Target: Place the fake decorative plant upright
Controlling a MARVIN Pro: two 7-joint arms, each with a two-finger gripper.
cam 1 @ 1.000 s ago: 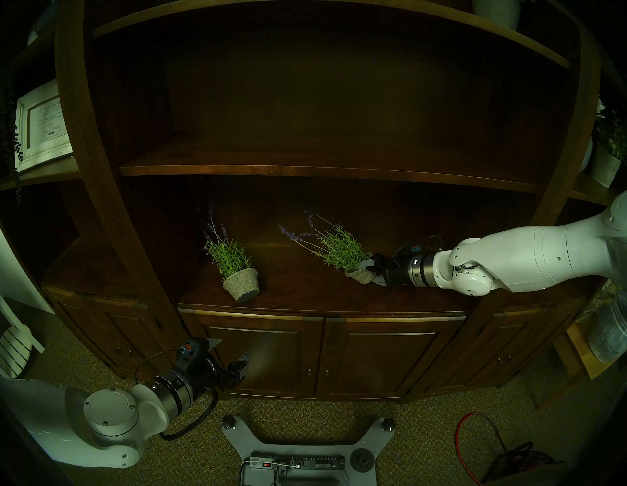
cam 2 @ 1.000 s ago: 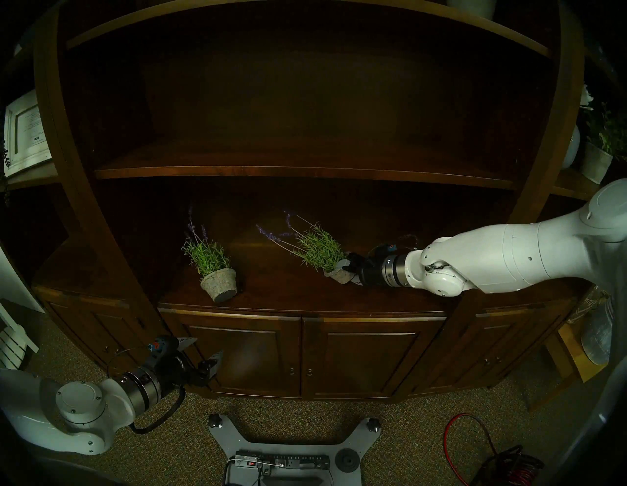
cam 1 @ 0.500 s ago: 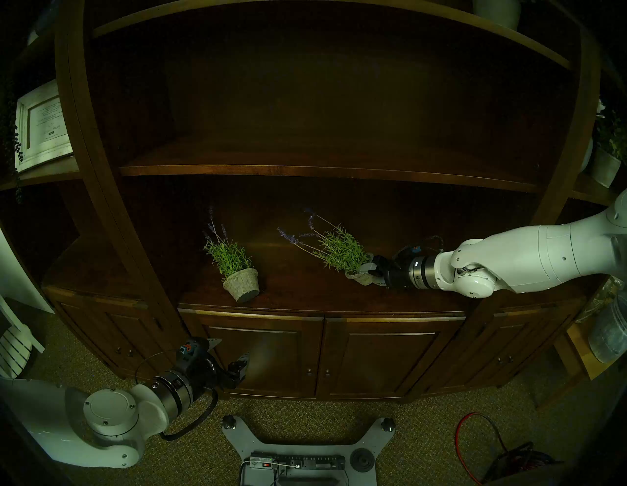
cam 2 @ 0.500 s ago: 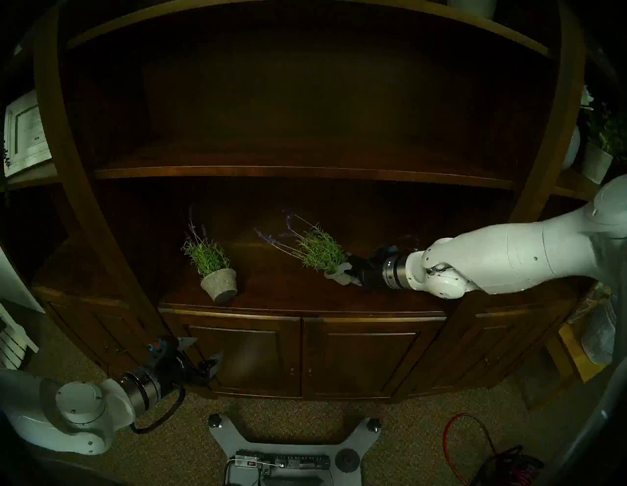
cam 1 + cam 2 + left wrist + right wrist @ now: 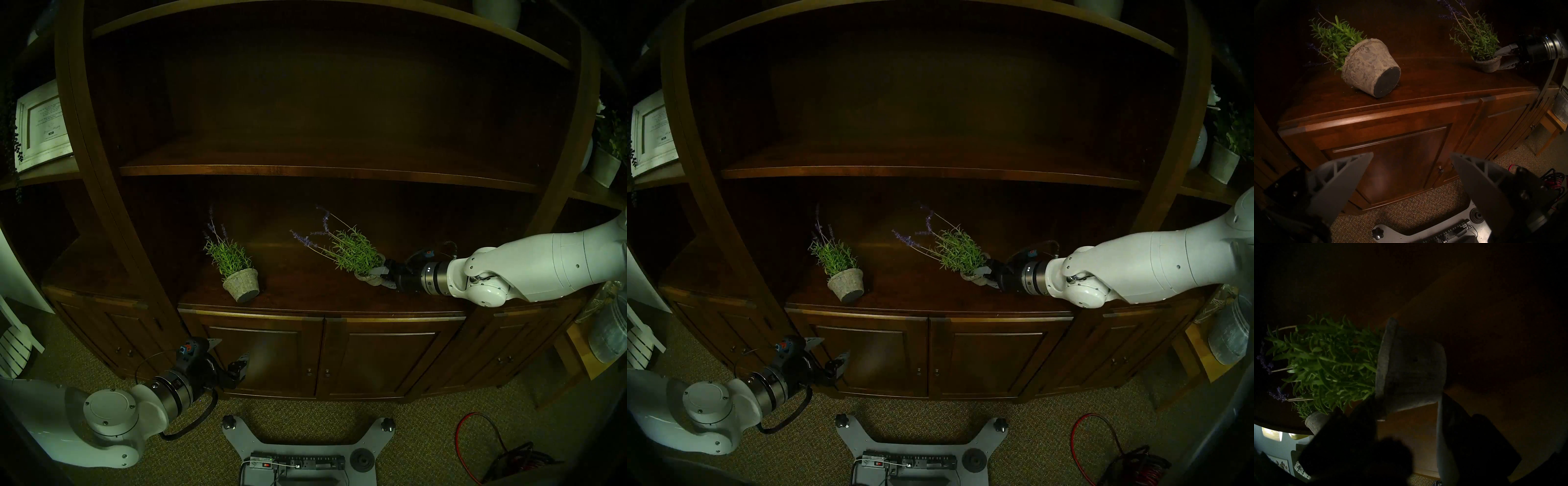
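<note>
Head stereo left: two potted fake lavender plants on the cabinet worktop point(image 5: 305, 298). Left plant point(image 5: 237, 278) tipped over, dark base toward the front edge, untouched. Right plant point(image 5: 359, 261) tilted, stems leaning left, pot pinched at its rim side by the right gripper point(image 5: 382, 274), jaws closing on the pot. Left gripper point(image 5: 230, 356) idle before the cabinet doors, jaws spread wide, grasping nothing. Risk, as a judgement: shallow, off-centre pinch on a tapered, rough pot; possible slip or twist while righting, with a roll toward the worktop edge. Long stems liable to snag.

Head pair looks down at the cabinet point(image 5: 319, 353) from afar; left wrist looks down at its counter point(image 5: 1423, 79); right wrist close on a pot point(image 5: 1413, 372).
</note>
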